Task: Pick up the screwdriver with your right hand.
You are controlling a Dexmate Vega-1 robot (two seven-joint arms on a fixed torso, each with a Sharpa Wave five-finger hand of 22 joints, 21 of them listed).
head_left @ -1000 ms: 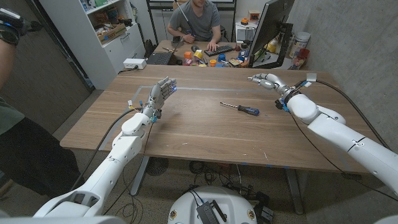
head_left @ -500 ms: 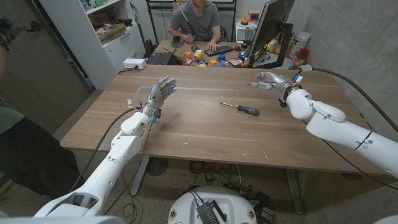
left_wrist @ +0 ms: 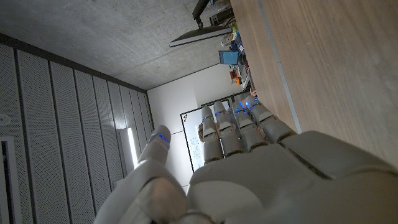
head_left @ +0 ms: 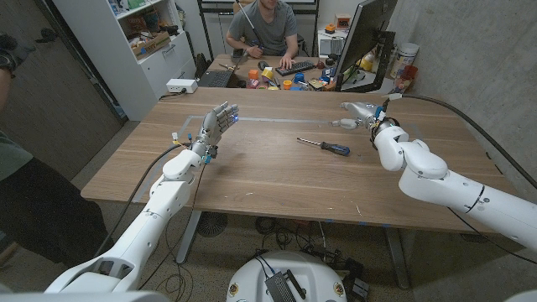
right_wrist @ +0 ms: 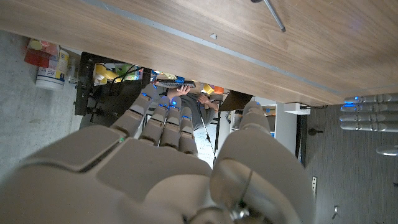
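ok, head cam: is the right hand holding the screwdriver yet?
No. The screwdriver lies on the table, while the right hand is apart from it toward the far edge, holding nothing.

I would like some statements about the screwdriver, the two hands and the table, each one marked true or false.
1. The screwdriver lies on the wooden table. True.
2. The right hand holds the screwdriver. False: it holds nothing, and the tool lies apart from it.
3. The screwdriver has a blue and black handle. True.
4. The left hand grips a cup. False: it is empty, fingers extended.
5. The screwdriver lies between the two hands in the head view. True.
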